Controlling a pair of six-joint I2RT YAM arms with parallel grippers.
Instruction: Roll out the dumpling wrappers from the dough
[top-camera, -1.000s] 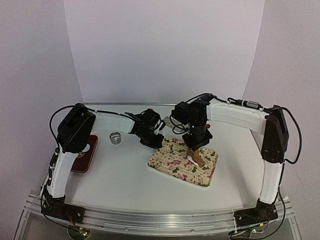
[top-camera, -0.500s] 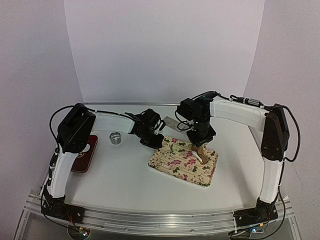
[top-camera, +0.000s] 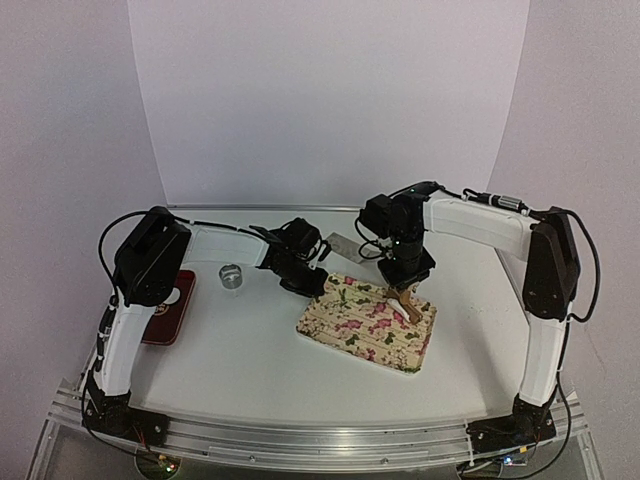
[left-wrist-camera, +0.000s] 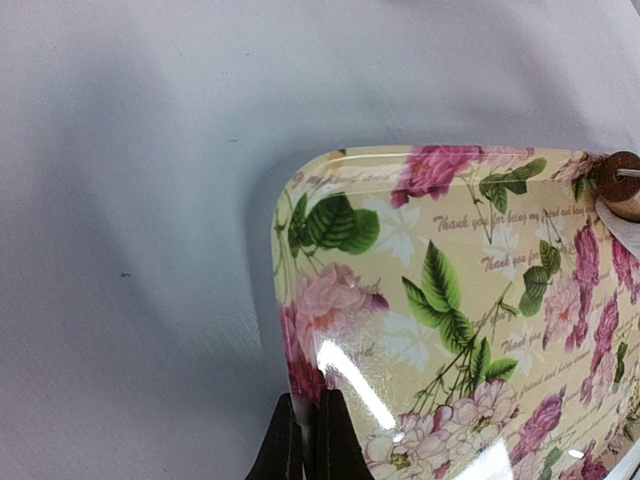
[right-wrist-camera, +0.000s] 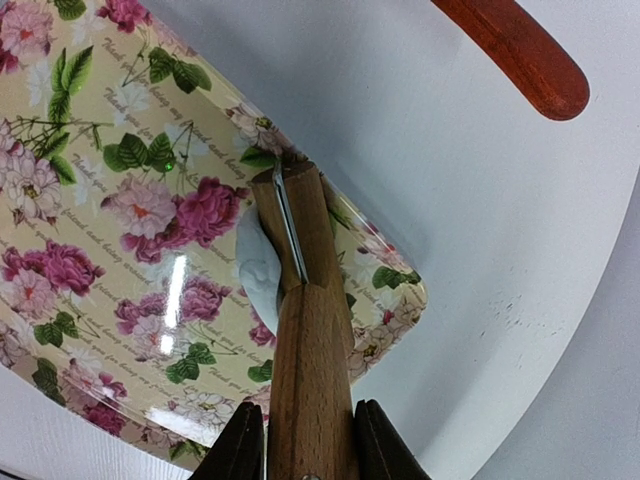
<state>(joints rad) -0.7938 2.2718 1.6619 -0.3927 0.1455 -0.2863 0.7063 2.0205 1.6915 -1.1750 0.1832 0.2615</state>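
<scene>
Right gripper (right-wrist-camera: 305, 440), bottom centre of its view: clamped on the wooden pin (right-wrist-camera: 305, 330). Under the pin's far end, mid-frame: flattened white dough (right-wrist-camera: 252, 270), lying on the floral tray (right-wrist-camera: 120, 290). Left gripper (left-wrist-camera: 305, 445), bottom edge of its view: pinched fully together at the tray's rim. Seen from above, left of the tray: a metal ring (top-camera: 231, 274).

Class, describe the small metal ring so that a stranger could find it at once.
Start at the white table. Left of the floral tray, beside the dark red rectangular object, stands a small ring. It alone is shiny, silver and hollow.
</scene>
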